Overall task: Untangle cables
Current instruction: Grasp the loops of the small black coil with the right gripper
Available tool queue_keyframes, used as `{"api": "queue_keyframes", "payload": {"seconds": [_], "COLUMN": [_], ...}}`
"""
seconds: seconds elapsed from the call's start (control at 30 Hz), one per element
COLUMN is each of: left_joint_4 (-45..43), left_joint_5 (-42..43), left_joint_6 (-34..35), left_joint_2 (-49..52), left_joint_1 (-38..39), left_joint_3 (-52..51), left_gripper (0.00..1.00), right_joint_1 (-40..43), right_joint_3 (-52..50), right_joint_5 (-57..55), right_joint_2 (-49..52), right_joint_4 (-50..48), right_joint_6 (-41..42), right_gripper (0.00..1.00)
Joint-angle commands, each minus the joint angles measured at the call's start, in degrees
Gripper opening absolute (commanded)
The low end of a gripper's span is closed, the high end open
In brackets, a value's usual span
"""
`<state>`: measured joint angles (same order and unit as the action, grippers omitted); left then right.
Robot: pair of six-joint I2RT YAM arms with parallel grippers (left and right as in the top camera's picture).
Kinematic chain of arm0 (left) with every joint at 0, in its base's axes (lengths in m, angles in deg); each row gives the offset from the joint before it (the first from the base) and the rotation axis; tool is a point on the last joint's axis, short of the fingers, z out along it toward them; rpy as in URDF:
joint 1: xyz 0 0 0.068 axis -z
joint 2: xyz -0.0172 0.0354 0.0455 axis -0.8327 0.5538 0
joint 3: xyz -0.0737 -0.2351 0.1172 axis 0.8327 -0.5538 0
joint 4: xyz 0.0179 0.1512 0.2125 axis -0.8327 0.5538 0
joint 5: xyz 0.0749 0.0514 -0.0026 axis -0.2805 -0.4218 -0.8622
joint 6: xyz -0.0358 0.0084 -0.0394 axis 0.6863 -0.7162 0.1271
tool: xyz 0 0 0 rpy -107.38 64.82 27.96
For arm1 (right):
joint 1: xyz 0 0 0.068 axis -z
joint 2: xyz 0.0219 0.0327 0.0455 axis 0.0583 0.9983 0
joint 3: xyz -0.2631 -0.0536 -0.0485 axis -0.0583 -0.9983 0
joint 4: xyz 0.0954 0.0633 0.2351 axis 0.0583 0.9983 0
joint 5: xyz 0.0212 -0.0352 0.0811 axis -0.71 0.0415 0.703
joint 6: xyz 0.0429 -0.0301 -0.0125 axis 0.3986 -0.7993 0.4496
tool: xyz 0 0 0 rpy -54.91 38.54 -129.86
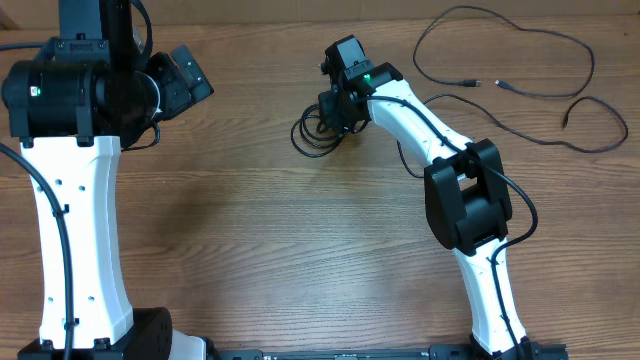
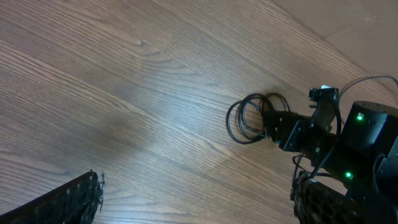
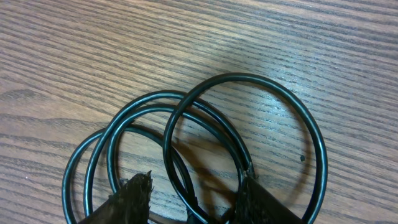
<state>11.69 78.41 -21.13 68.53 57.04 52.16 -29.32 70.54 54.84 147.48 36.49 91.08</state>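
A coiled bundle of black cables (image 1: 308, 138) lies on the wooden table, left of centre at the back. My right gripper (image 1: 333, 118) is down on it. In the right wrist view the gripper (image 3: 198, 186) stands open, its fingertips (image 3: 138, 193) straddling several loops of the coil (image 3: 205, 106); the right tip touches one strand. The left wrist view shows the same coil (image 2: 252, 118) from afar. My left gripper (image 1: 192, 75) hovers open at the back left, well away, with nothing between its fingers (image 2: 71, 199).
Two separate thin black cables lie spread out at the back right: one wide loop (image 1: 590, 60) and a second strand (image 1: 540, 95), their plug ends near each other. The right arm's white links (image 1: 470, 200) cross the table's right half.
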Motion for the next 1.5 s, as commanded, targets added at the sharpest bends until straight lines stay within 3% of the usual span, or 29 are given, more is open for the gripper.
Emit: {"api": "queue_keyframes", "payload": {"seconds": [0.0, 0.27, 0.4, 1.07, 1.47], "left_joint_4": [0.13, -0.35, -0.28, -0.17, -0.35], "left_joint_5": [-0.61, -0.59, -0.59, -0.59, -0.59], "left_joint_6": [0.33, 0.35, 0.33, 0.33, 0.33], "left_joint_2": [0.37, 0.37, 0.37, 0.37, 0.37], "left_joint_1": [0.11, 0.11, 0.11, 0.11, 0.11], "left_joint_3": [-0.26, -0.26, -0.26, -0.26, -0.26], "left_gripper": [0.99, 1.0, 1.0, 1.0, 1.0], "right_joint_1": [-0.33, -0.33, -0.35, -0.44, -0.44], "right_joint_3": [-0.24, -0.24, -0.24, -3.48, -1.99], "right_joint_5": [-0.33, 0.17, 5.53, 2.25, 4.66], "right_joint_2": [-0.24, -0.22, -0.22, -0.13, -0.15], "right_joint_4": [-0.2, 0.31, 0.7, 0.13, -0.57], "right_joint_6": [-0.28, -0.31, -2.38, -2.8, 0.44], "right_gripper": [0.46, 0.45, 0.45, 0.38, 0.08]}}
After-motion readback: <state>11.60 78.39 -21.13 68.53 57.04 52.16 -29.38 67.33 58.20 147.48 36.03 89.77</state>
